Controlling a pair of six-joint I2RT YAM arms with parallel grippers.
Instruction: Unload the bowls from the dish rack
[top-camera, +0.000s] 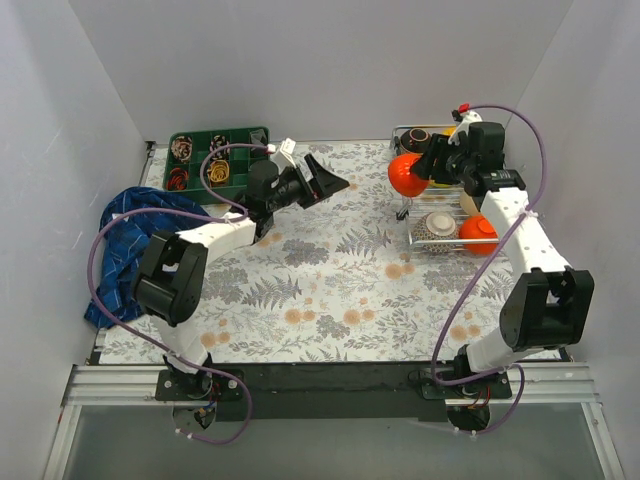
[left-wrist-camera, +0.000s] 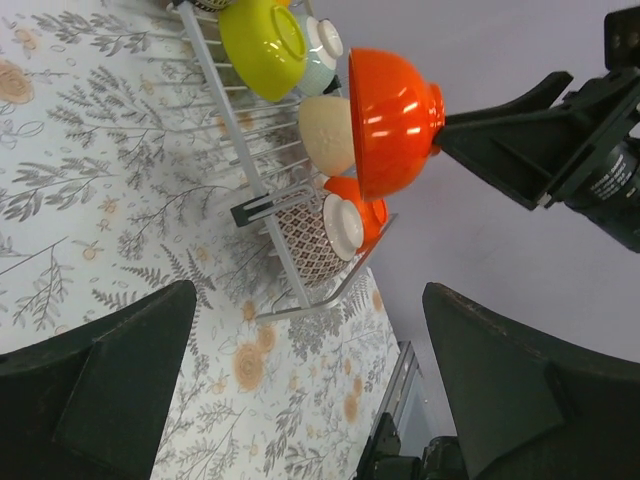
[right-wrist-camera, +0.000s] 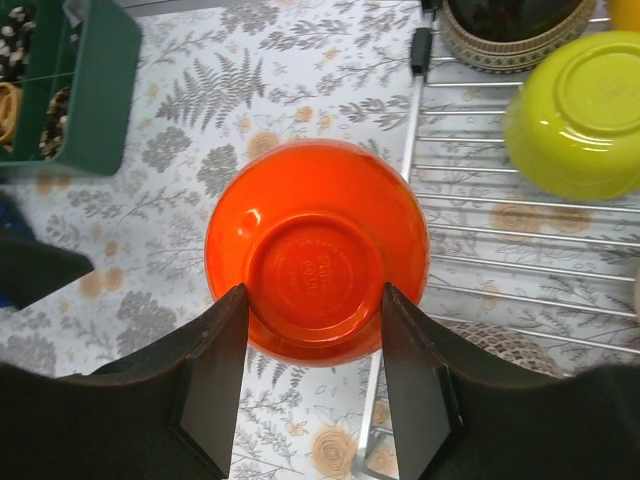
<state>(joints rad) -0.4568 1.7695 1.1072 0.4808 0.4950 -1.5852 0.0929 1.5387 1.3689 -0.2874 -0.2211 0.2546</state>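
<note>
Glossy red-orange bowl (right-wrist-camera: 315, 200) up in the right pincer (right-wrist-camera: 312, 300)
Clamped at its round base over the silver wire dish rack (right-wrist-camera: 412, 120) edge; left pincer (left-wrist-camera: 300, 380) gapes wide above the fern-print table (top-camera: 330, 290), white walls (top-camera: 300, 60).

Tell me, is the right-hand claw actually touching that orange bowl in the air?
Touching. In the right wrist view the right gripper has its fingers pressed against both sides of the red-orange bowl at its base ring.
</note>
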